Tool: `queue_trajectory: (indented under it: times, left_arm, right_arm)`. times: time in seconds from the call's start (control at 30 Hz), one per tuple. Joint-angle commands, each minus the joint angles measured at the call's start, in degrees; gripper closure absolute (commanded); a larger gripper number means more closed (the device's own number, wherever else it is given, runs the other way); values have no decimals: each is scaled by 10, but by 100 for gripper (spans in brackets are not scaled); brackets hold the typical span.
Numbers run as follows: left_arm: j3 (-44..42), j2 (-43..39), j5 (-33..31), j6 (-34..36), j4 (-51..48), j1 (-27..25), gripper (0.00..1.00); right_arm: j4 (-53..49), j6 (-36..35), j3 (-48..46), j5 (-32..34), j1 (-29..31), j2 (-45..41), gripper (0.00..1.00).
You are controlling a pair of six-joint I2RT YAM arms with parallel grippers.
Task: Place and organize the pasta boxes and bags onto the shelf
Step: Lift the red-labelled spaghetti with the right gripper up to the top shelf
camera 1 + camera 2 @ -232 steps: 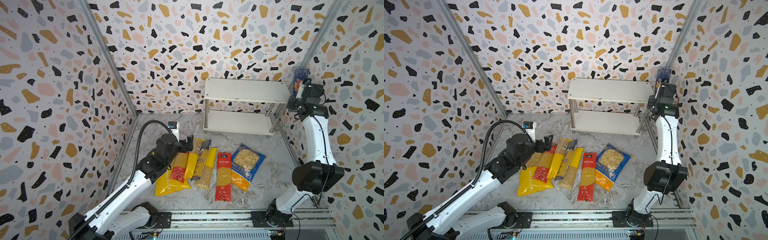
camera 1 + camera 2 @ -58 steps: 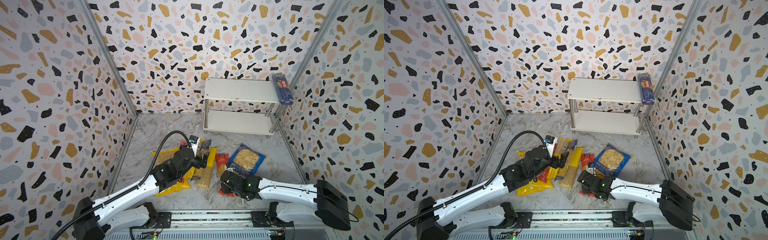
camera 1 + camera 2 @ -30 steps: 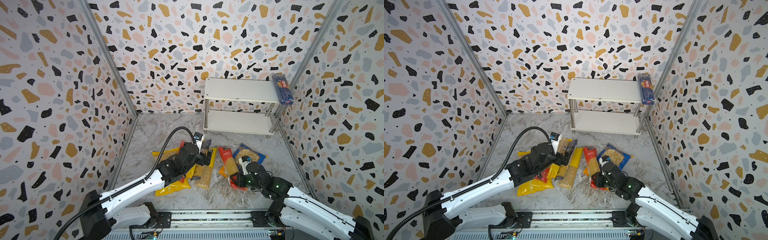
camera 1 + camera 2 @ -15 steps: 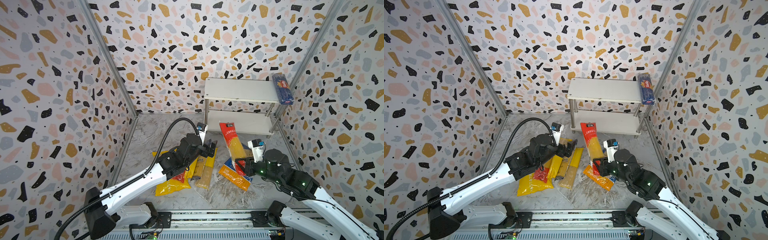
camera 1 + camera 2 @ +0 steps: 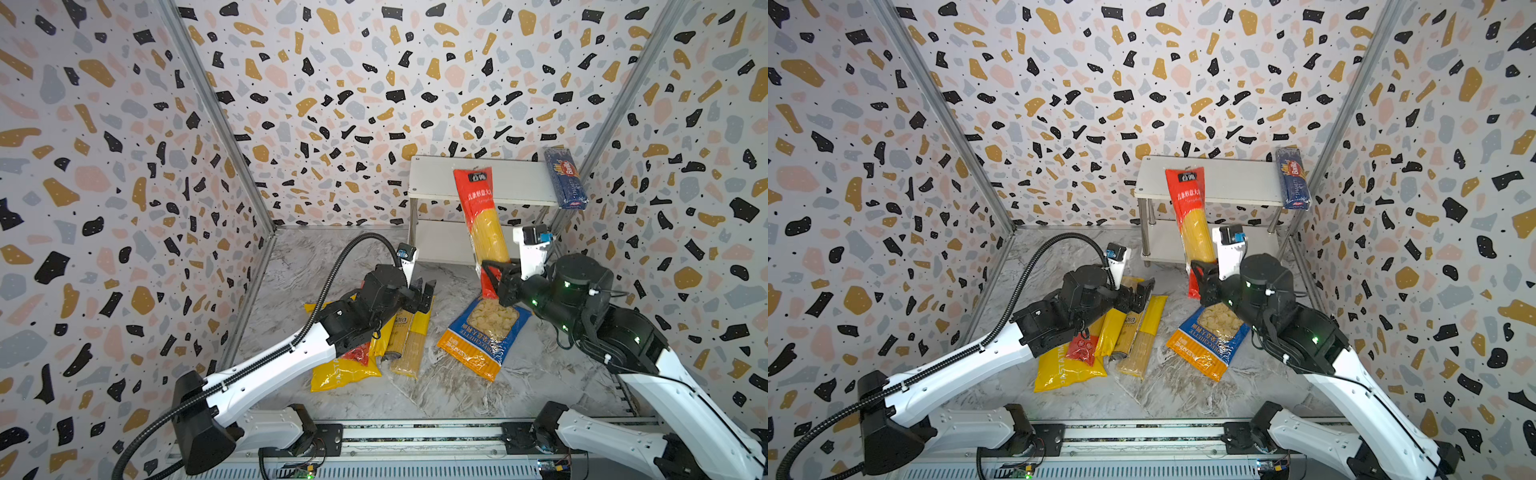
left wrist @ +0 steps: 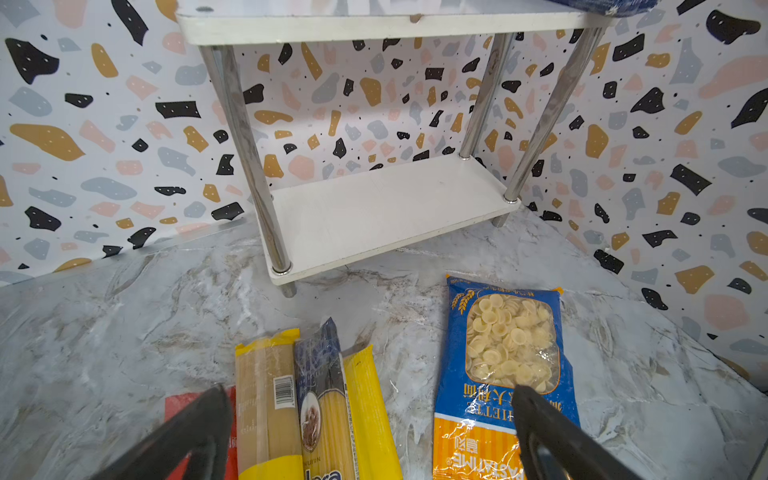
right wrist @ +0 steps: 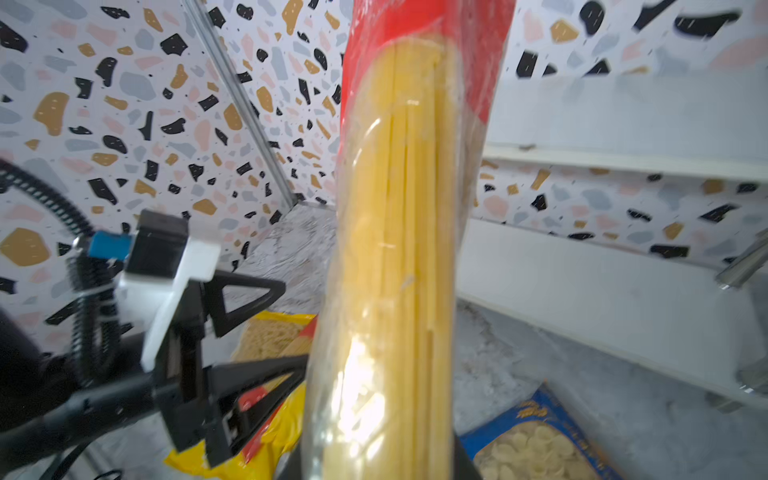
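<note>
The right pincer (image 5: 495, 275) is pinching the red pack (image 5: 478, 208) low down, so it should be standing it gently upright on the shelf (image 5: 432, 178) — the left pincer (image 5: 424, 294) is gaping, empty.

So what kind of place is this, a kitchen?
Probably a robot practice booth, not a kitchen: speckled panel walls close it in, two robot arms sit on a rail, and there's only one small shelf and some pasta packs.

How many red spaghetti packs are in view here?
2. One red pack stands nearly upright in the right pincer; the other red pack lies on the yellow bag, partly under the left arm. More may be hidden.
</note>
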Motion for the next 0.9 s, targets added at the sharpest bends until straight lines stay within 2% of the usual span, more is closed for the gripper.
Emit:
queue_trajectory:
  times: [0.0, 0.17, 0.37, 0.53, 0.67, 0.77, 0.87]
  left_arm:
    - [36, 5, 9, 20, 35, -3, 1]
    - [176, 85, 71, 36, 41, -3, 1]
    - [301, 164, 110, 56, 27, -3, 1]
    - [373, 210, 119, 70, 14, -4, 1]
    - [388, 221, 125, 75, 21, -3, 0]
    - [363, 211, 121, 81, 41, -3, 1]
    - [336, 201, 112, 87, 57, -4, 1]
  right_arm:
    - [159, -128, 107, 99, -14, 44, 95]
    - [154, -165, 212, 76, -90, 141, 95]
    - [114, -112, 292, -70, -254, 229, 95]
    - [89, -87, 347, -156, -344, 297, 95]
    - [53, -80, 416, -209, -397, 351, 95]
    - [26, -74, 468, -237, -426, 387, 95]
    - [20, -68, 481, -248, -438, 399, 94]
